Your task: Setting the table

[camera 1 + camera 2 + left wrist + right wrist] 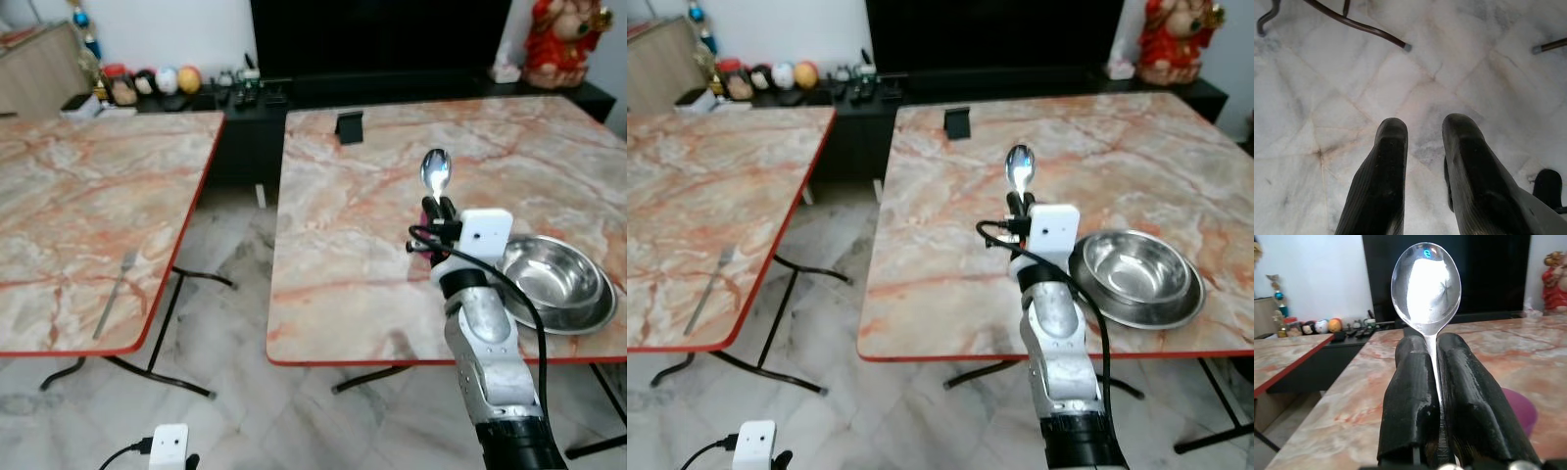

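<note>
My right gripper (439,208) is shut on the handle of a shiny metal spoon (436,173), holding it upright with the bowl end up (1426,284). It hovers over the right marble table (343,245), just left of a steel bowl (551,274) that sits in a steel plate near the front right edge. A purple object (1520,409) lies on the table under the gripper. A fork (120,289) lies near the front edge of the left marble table (88,196). My left gripper (1422,132) hangs low over the floor, fingers apart and holding nothing.
A gap of marble floor (225,284) with black table legs separates the two tables. A small black stand (349,126) sits at the far side of the right table. Behind are a dark TV cabinet (245,98) with small ornaments and a red statue (560,39).
</note>
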Available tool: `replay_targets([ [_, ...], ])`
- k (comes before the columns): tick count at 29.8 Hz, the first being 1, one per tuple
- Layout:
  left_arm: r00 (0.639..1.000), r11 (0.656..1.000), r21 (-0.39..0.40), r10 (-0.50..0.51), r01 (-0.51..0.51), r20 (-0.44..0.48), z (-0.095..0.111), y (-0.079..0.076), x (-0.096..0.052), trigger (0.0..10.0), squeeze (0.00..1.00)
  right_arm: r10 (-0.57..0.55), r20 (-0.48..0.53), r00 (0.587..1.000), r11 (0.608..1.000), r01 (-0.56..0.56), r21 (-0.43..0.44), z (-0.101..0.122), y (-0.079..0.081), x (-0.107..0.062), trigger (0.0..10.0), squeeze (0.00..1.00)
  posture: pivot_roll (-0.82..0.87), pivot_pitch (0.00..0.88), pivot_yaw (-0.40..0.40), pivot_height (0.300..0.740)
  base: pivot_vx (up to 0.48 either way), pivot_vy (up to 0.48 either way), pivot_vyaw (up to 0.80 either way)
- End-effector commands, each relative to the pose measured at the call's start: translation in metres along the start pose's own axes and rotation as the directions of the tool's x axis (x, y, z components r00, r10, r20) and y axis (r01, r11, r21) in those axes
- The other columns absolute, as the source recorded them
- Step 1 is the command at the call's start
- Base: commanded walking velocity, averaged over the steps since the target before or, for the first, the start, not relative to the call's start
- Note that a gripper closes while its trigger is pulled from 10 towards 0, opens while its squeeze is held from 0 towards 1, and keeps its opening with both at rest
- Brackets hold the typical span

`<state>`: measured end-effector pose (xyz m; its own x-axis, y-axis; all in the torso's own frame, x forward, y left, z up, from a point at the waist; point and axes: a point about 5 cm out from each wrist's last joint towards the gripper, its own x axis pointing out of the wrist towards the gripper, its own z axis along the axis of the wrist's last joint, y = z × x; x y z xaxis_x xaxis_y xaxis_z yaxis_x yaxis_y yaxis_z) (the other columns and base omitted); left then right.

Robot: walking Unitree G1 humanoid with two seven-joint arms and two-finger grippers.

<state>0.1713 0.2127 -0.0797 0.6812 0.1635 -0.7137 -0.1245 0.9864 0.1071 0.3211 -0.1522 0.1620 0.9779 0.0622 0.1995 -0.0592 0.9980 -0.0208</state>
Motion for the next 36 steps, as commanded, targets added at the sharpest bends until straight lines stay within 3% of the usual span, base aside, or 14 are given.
replay_targets([
  [1,1.0,1.0,0.003,0.009,-0.009,-0.013,-0.0028,0.0038,-0.0008,10.0,0.0,0.011,0.021,1.0,1.0,-0.011,0.001,0.0057,0.0032,0.0024,10.0,0.0,-0.1,0.0,0.062,0.74,0.0,0.0,0.0],
  [36,1.0,1.0,0.016,0.006,-0.006,-0.017,-0.0029,0.0024,-0.0006,10.0,0.0,0.016,0.016,1.0,1.0,-0.016,0.001,0.0058,0.0045,0.0038,10.0,0.0,-0.1,0.0,0.06,0.74,0.0,0.0,0.0],
])
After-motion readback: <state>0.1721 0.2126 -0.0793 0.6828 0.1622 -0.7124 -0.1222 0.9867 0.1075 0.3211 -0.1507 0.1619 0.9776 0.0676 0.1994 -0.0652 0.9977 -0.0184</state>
